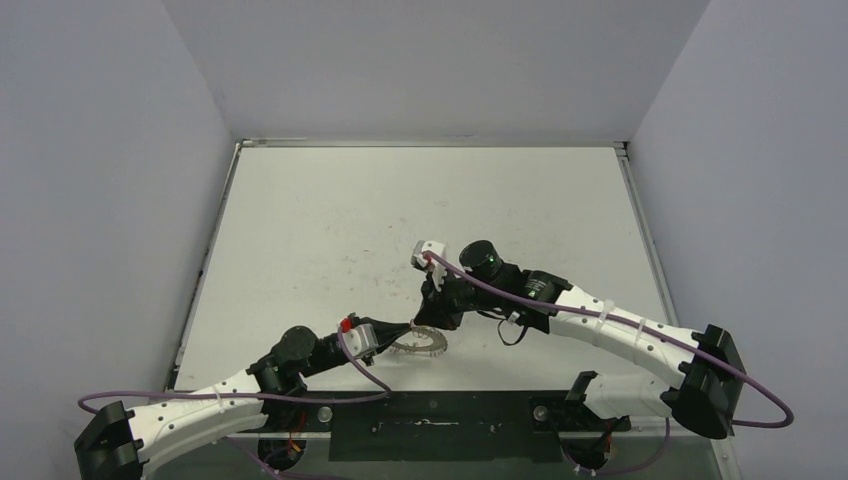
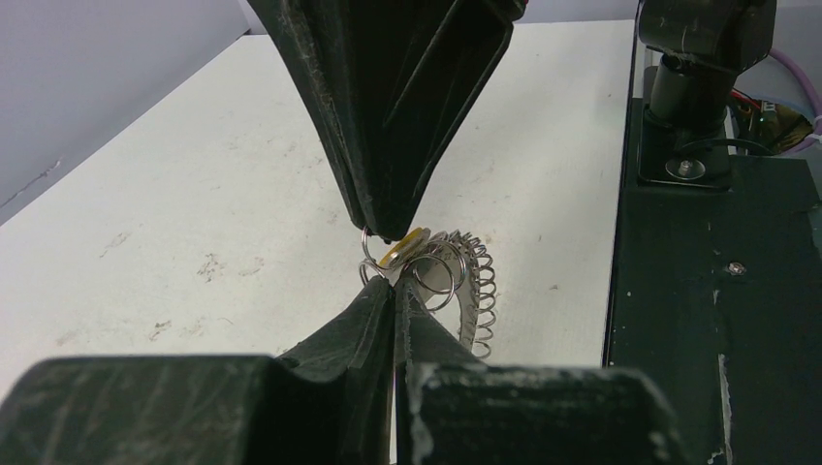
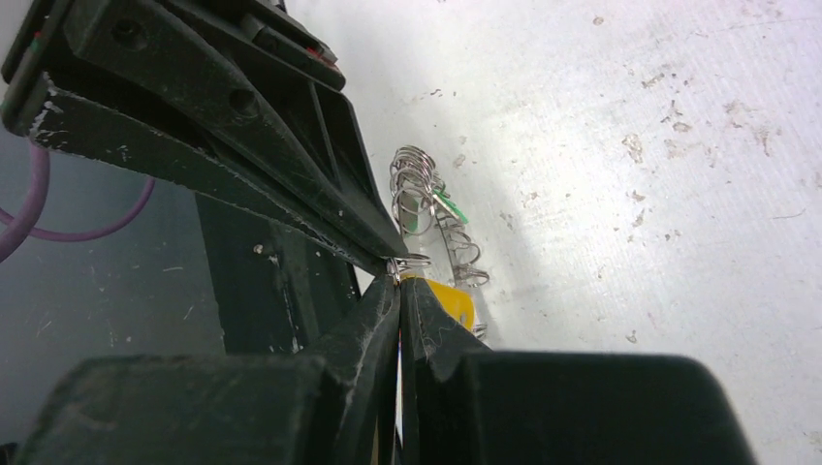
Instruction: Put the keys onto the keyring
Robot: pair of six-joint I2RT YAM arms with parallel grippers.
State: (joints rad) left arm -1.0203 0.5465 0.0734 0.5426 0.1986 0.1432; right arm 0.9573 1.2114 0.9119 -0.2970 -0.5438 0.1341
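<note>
The keyring (image 1: 428, 345) is held up above the table, near its front edge. My left gripper (image 1: 400, 333) is shut on its rim among the wire loops, as the left wrist view shows (image 2: 395, 284); the loops (image 2: 479, 291) curve away to the right. My right gripper (image 1: 430, 318) comes down from above, shut at a small wire loop with the yellow-headed key (image 2: 405, 248) at its tips. In the right wrist view both grippers' tips meet (image 3: 399, 279); the yellow head (image 3: 453, 303) sits beside my right finger. The green-headed key (image 3: 449, 206) hangs among the keyring's loops (image 3: 419, 184).
The black base plate (image 2: 717, 320) with the right arm's mount (image 2: 693, 97) runs along the table's near edge, close to the keyring. Grey walls enclose the white, scuffed table (image 1: 420, 220) on three sides.
</note>
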